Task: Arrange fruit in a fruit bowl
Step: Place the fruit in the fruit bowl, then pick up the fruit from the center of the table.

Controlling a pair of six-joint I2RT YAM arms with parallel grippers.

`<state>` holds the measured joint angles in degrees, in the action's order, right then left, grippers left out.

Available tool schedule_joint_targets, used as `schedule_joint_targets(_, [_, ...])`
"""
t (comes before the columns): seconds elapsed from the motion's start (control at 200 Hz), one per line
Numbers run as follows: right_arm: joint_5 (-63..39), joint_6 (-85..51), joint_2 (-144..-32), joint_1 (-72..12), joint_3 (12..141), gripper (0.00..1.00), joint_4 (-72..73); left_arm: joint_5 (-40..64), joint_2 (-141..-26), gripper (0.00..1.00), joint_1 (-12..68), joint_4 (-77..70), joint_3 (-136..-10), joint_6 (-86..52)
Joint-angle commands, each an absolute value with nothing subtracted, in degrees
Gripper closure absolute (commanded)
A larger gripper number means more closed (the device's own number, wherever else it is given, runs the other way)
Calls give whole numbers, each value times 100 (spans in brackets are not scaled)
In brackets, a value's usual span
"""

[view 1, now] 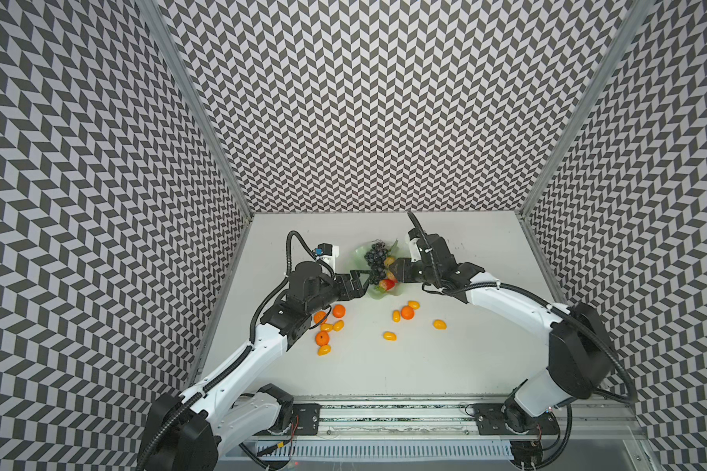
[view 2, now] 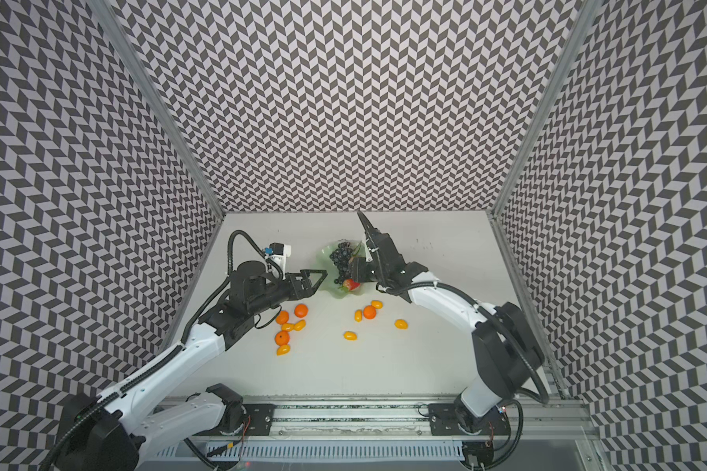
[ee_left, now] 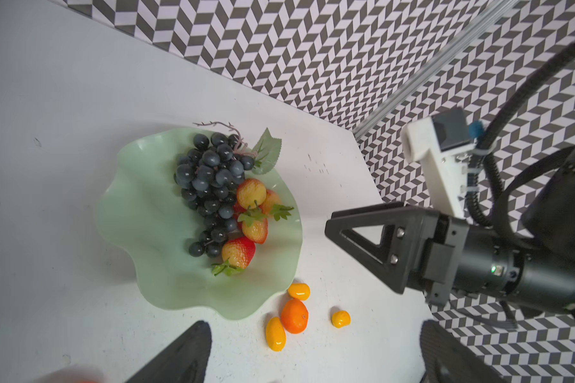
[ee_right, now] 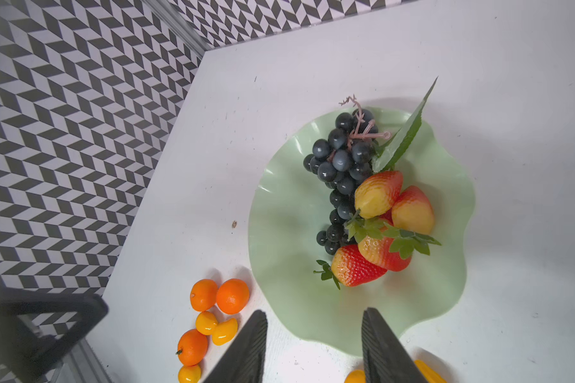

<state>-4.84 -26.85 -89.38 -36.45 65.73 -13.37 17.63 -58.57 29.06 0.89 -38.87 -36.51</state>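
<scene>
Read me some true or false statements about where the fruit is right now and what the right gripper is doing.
1. The grape bunch lies in the fruit bowl. True.
2. The tangerines are in the bowl. False: the tangerines all lie on the table, outside it.
3. The right gripper holds a strawberry. False: its jaws stand apart and empty; the strawberries lie in the bowl.
4. Some kumquats lie on the table. True.
</scene>
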Motion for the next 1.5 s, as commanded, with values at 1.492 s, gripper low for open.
schedule_joint_targets(1.492, [-701, -3533, -9744, -3872, 5456, 38, -1682, 464, -6607, 0, 5069, -1081, -2923, -4306])
